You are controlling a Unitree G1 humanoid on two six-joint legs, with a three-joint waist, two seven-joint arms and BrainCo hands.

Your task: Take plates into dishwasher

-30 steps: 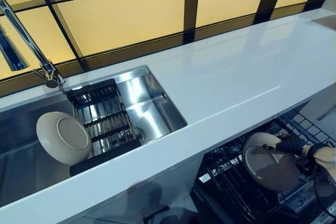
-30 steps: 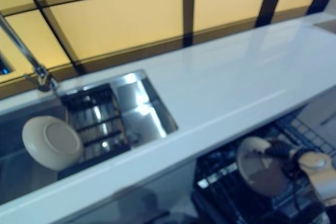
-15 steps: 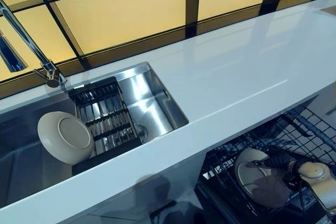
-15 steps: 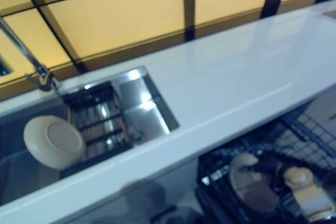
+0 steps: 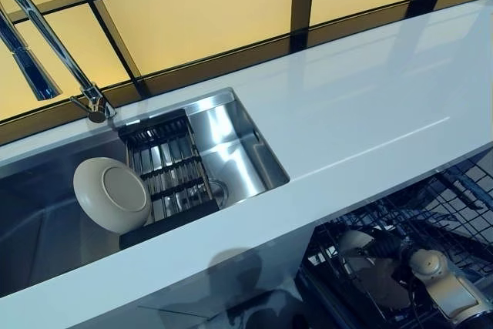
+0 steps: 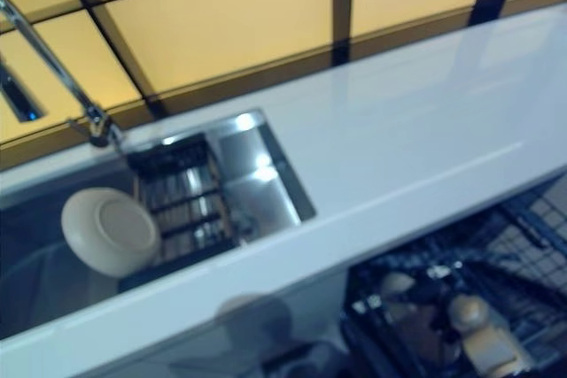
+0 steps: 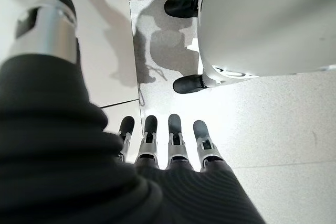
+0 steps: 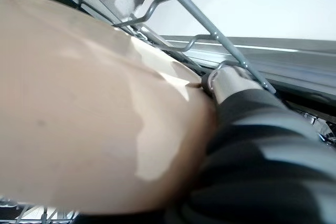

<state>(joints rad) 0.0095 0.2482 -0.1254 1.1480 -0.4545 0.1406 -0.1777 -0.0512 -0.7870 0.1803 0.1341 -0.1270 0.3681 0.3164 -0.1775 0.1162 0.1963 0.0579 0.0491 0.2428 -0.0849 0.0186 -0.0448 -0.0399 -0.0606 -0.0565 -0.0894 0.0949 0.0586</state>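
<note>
A beige plate (image 5: pixel 370 276) stands low in the dark wire dishwasher rack (image 5: pixel 454 206) under the counter's edge, at the lower right. My right hand (image 5: pixel 393 247) is shut on its rim. In the right wrist view the plate (image 8: pixel 79 119) fills most of the picture, with the thumb (image 8: pixel 231 81) hooked over its edge and rack wires (image 8: pixel 210 30) close behind. A second, white plate (image 5: pixel 114 194) leans on edge in the sink (image 5: pixel 239 156) against a black drying rack (image 5: pixel 166 179). My left hand (image 7: pixel 173 140) shows only in its wrist view, fingers straight, above the floor.
A white counter (image 5: pixel 347 129) runs across the middle, its front edge overhanging the dishwasher rack. A chrome faucet (image 5: pixel 46 32) arches over the sink at the far left. Amber panels with dark frames stand behind the counter.
My right hand has lowered the beige plate deeper into the dishwasher rack, closer under the counter's edge. The camera has shifted, so the sink now sits further right in the picture.
</note>
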